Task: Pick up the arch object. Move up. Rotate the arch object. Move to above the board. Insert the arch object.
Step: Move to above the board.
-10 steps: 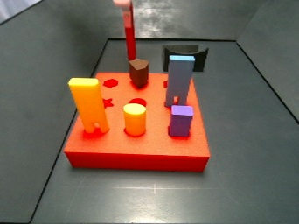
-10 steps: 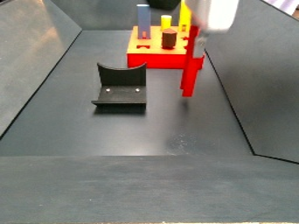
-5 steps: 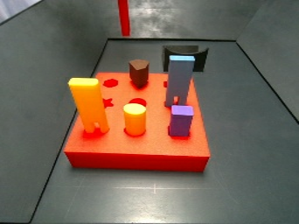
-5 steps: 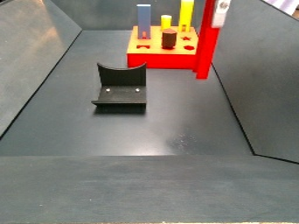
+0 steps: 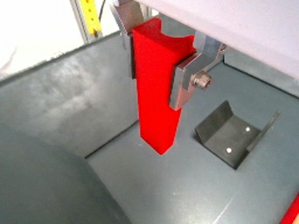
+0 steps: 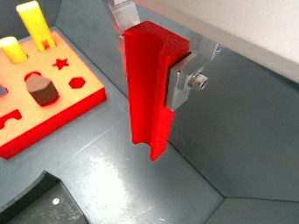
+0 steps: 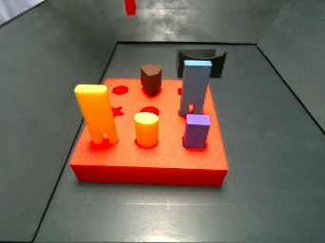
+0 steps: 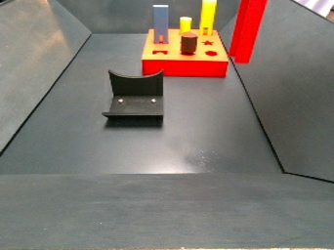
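My gripper is shut on the arch object, a tall bright red flat block with a curved notch at its upper end. It hangs upright between the silver fingers in both wrist views, well above the floor. In a side view only its lower tip shows at the upper edge; in a side view it hangs beside the board. The gripper itself is out of both side views. The red-orange board lies on the floor and also shows in a wrist view.
The board holds an orange-yellow block, a yellow cylinder, a purple peg, a blue-grey pillar and a brown peg. The dark fixture stands on the floor beside the board. Grey walls enclose the floor.
The arch object has risen straight up in the gripper, from near the floor beside the board to high above it, mostly leaving one side view.
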